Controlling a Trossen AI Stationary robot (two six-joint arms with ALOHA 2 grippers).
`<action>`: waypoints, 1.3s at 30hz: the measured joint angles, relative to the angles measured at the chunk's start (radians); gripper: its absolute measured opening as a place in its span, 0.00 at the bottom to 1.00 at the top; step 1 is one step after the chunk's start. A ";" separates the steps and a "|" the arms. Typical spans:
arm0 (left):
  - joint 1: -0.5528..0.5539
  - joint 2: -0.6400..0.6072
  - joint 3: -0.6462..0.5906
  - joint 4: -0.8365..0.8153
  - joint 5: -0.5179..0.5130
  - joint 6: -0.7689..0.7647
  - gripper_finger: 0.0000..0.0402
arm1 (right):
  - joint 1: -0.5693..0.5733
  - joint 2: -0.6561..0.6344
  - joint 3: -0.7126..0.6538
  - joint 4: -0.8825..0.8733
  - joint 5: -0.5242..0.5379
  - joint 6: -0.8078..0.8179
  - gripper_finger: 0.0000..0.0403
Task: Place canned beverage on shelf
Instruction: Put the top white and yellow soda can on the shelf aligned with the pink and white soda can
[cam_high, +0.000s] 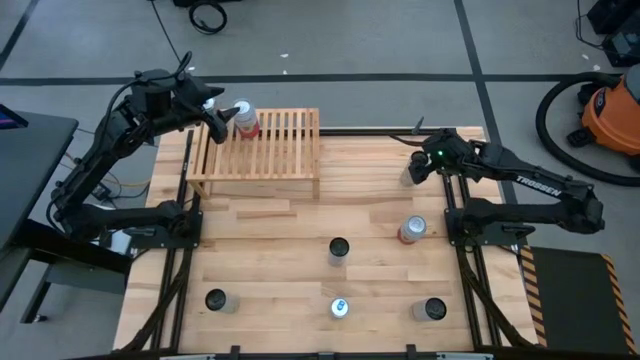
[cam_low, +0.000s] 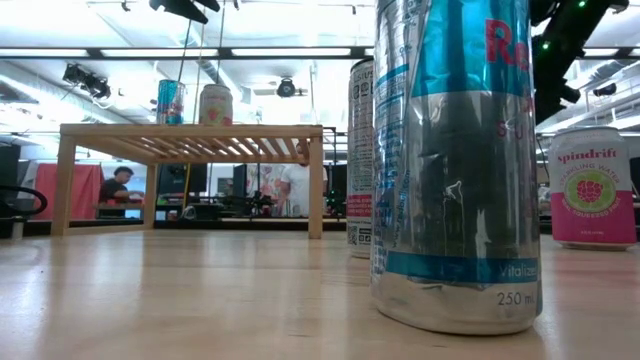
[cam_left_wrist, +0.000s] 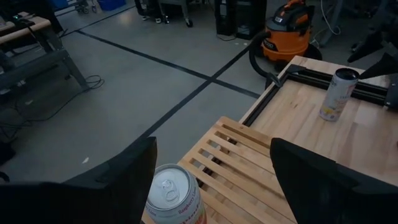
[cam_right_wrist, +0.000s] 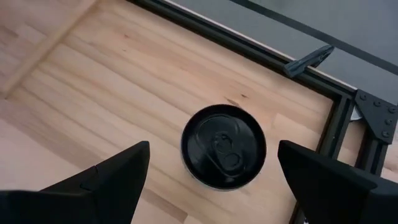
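Note:
The shelf (cam_high: 262, 150), a low light-wood slatted rack, stands at the table's far left. A pale can with a silver top (cam_left_wrist: 174, 196) stands upright on its far-left corner (cam_high: 243, 118). My left gripper (cam_left_wrist: 212, 149) hovers open above and to the left of this can, its fingers wider apart than the can. The low view shows two cans (cam_low: 215, 103) (cam_low: 170, 100) on the shelf's top. At the far right, my right gripper (cam_right_wrist: 212, 149) hangs open above a black-topped can (cam_right_wrist: 224, 146) that stands on the table (cam_high: 410, 175), one finger on either side, apart from it.
Several more cans stand on the table: a pink one (cam_high: 412, 230), a dark-topped one (cam_high: 338, 250), and three along the near edge (cam_high: 215, 300) (cam_high: 340, 307) (cam_high: 433, 310). A black metal frame (cam_right_wrist: 336, 124) borders the table's far-right corner. An orange vacuum (cam_high: 610, 110) sits on the floor.

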 joint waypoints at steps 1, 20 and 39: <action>0.000 0.000 0.000 0.000 0.000 0.000 0.78 | 0.000 0.003 -0.006 0.011 0.000 -0.002 0.91; 0.000 0.000 0.000 0.000 0.000 -0.001 0.78 | -0.013 0.059 -0.160 0.149 0.047 -0.046 0.91; 0.000 0.000 0.000 -0.001 0.000 0.000 0.78 | -0.016 0.062 -0.162 0.175 0.010 -0.051 0.65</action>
